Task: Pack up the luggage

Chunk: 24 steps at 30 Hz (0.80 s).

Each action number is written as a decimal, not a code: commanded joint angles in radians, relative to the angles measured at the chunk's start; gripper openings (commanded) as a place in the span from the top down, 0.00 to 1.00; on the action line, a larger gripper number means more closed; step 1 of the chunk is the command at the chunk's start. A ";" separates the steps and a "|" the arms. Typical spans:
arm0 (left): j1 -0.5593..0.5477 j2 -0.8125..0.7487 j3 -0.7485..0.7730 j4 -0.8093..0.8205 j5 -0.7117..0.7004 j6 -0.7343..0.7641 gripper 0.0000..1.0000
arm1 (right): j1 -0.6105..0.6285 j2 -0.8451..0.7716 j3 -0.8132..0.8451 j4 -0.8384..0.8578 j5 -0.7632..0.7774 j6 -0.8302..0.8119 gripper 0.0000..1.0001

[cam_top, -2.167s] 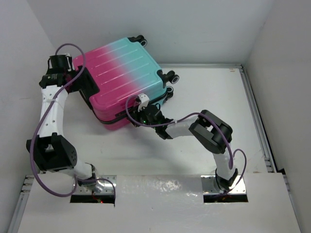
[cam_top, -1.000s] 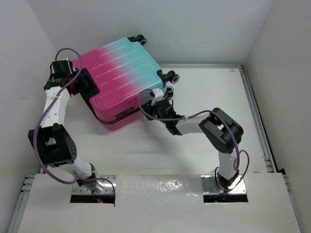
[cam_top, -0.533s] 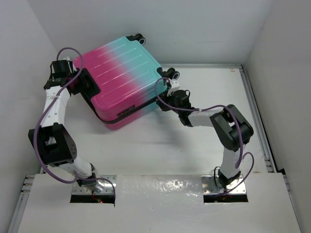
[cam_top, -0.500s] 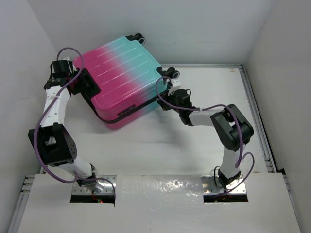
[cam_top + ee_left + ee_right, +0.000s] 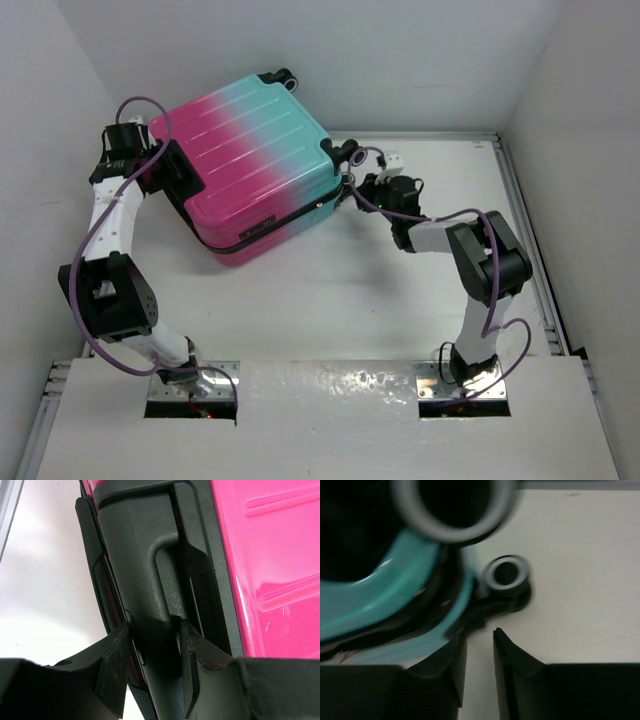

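A white bench (image 5: 300, 310) stands boxed in by plain white walls (image 5: 420, 60) under soft, even light, with a metal rail (image 5: 530, 250) along its right edge and a shiny plate (image 5: 330, 385) across its near edge.

Ribbed luggage (image 5: 250, 150) fades pink to turquoise

The white table (image 5: 400, 300) bears the closed pink-to-turquoise luggage (image 5: 250, 150), lying broad side up in the upper left of the frame, wheels toward the upper right.
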 commanded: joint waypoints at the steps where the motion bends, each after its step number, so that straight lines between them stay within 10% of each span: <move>1: 0.050 -0.020 -0.002 0.007 -0.089 0.136 1.00 | 0.042 -0.047 -0.048 0.126 -0.258 0.000 0.71; 8: 0.051 -0.051 -0.041 0.041 -0.083 0.144 1.00 | 0.223 0.027 0.012 0.109 -0.211 -0.114 0.13; 12: 0.051 -0.044 -0.045 0.061 -0.061 0.127 1.00 | 0.224 0.062 0.004 0.189 -0.161 -0.048 0.10; 15: 0.050 -0.032 -0.034 0.070 -0.034 0.110 1.00 | 0.227 0.084 0.019 0.185 -0.135 -0.050 0.12; 24: 0.050 -0.015 -0.029 0.099 -0.009 0.108 1.00 | 0.252 0.107 0.084 0.201 -0.069 -0.062 0.74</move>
